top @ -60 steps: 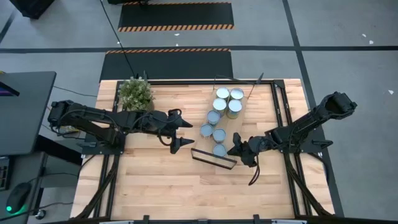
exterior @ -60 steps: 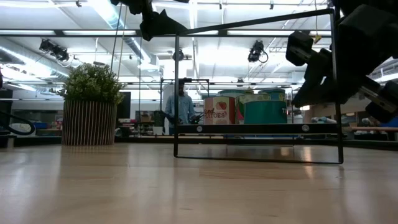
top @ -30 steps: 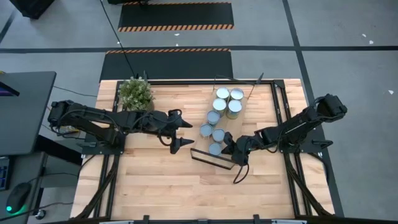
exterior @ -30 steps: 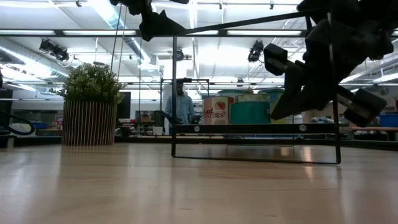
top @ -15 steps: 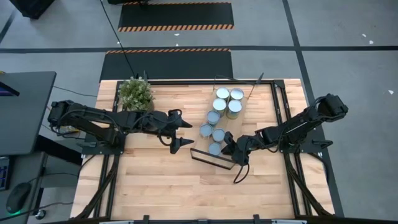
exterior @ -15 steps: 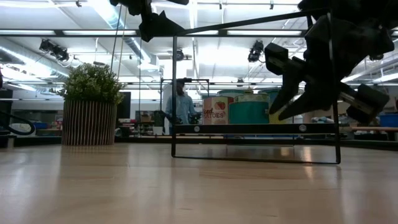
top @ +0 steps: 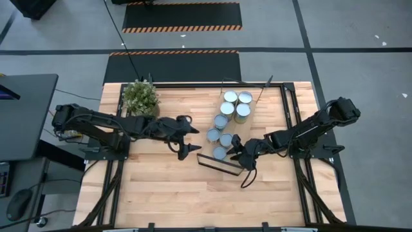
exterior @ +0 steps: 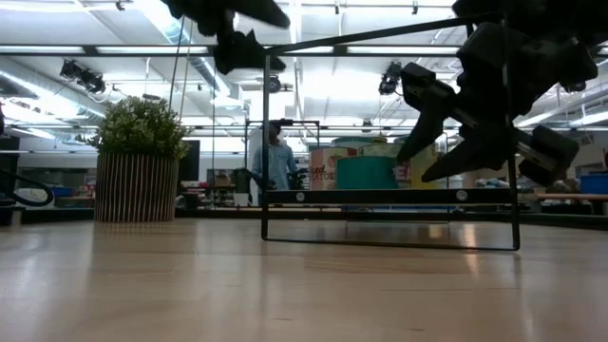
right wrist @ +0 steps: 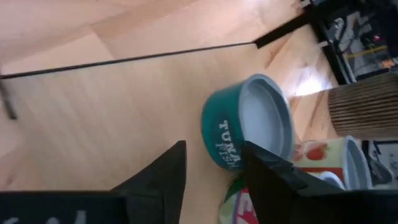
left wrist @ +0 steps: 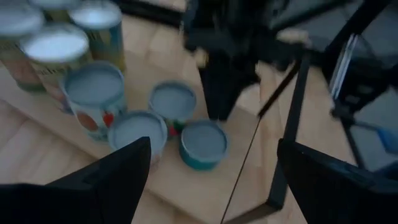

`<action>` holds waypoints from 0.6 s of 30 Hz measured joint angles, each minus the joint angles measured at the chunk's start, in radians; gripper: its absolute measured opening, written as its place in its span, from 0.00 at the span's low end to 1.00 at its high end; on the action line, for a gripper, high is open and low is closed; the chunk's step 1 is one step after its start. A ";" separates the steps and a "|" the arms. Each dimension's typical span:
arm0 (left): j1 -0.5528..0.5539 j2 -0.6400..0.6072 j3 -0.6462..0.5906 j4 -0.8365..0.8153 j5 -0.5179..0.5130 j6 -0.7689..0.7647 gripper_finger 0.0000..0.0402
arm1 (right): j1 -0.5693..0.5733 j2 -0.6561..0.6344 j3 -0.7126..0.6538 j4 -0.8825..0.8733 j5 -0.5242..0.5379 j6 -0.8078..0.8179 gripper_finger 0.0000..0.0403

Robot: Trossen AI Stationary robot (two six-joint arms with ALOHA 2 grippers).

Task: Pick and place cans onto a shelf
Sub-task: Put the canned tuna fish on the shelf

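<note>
Several cans (top: 226, 119) with pale round tops stand in a row on the shelf (exterior: 389, 197), a light board with black wire ends (top: 219, 165). The nearest is a short teal can (right wrist: 245, 124), also seen in the high view (top: 219, 153) and the left wrist view (left wrist: 204, 143). My right gripper (top: 234, 151) is open just to the can's right, pointing slantwise down at it, its fingers (right wrist: 168, 168) close to the can's side. My left gripper (top: 189, 136) hangs open in the air left of the shelf, with nothing between its fingers. My right gripper's fingers stand apart at the teal can's right side wall (right wrist: 224, 146), coming slantwise down from the table's right. Whether a fingertip touches the wall, I cannot tell. The can stands upright on the shelf board.
A potted plant (top: 140, 96) stands at the table's far left. Bare tabletop (top: 161, 187) lies near and left of the shelf. The shelf's tall wire frame (exterior: 513, 142) rises beside my right gripper. A person (exterior: 275, 161) stands in the room beyond the table.
My right gripper is opening beside the teal can, which stays upright on the shelf's near end. The gripper itself has moved a little left.
</note>
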 joint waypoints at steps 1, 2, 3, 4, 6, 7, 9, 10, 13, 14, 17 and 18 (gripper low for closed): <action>-0.005 0.017 -0.001 -0.003 0.000 0.004 0.88 | 0.001 -0.001 0.000 0.004 0.011 0.002 0.40; -0.009 0.032 -0.001 -0.001 0.000 0.010 0.88 | 0.002 -0.001 0.000 0.011 0.014 0.007 0.40; -0.011 0.046 -0.001 -0.007 0.001 0.012 0.88 | 0.002 -0.001 0.000 0.019 0.011 0.013 0.40; -0.011 0.057 -0.001 -0.018 0.002 0.011 0.88 | 0.002 -0.001 0.000 0.027 -0.004 0.018 0.40; -0.010 0.076 -0.001 -0.038 0.005 0.004 0.88 | -0.006 0.006 0.000 0.046 -0.036 0.017 0.40; -0.009 0.080 0.001 -0.043 0.001 0.007 0.88 | -0.009 0.008 0.000 0.047 -0.039 0.013 0.40; -0.007 0.080 0.001 -0.048 0.000 0.001 0.88 | -0.014 0.008 -0.001 0.049 -0.037 0.004 0.40; -0.007 0.081 0.001 -0.051 0.005 -0.003 0.88 | -0.015 0.006 -0.001 0.048 -0.025 0.001 0.40; -0.013 0.071 0.020 -0.055 0.026 -0.022 0.88 | -0.014 -0.006 -0.001 0.068 -0.012 -0.025 0.40; -0.018 0.066 0.030 -0.052 0.028 -0.023 0.88 | -0.014 -0.007 -0.001 0.079 -0.020 -0.036 0.40; -0.028 0.066 0.047 -0.060 0.033 -0.023 0.88 | -0.037 -0.007 -0.001 0.104 -0.067 -0.065 0.40; -0.031 0.066 0.048 -0.068 0.035 -0.023 0.88 | -0.049 -0.007 -0.001 0.114 -0.087 -0.066 0.40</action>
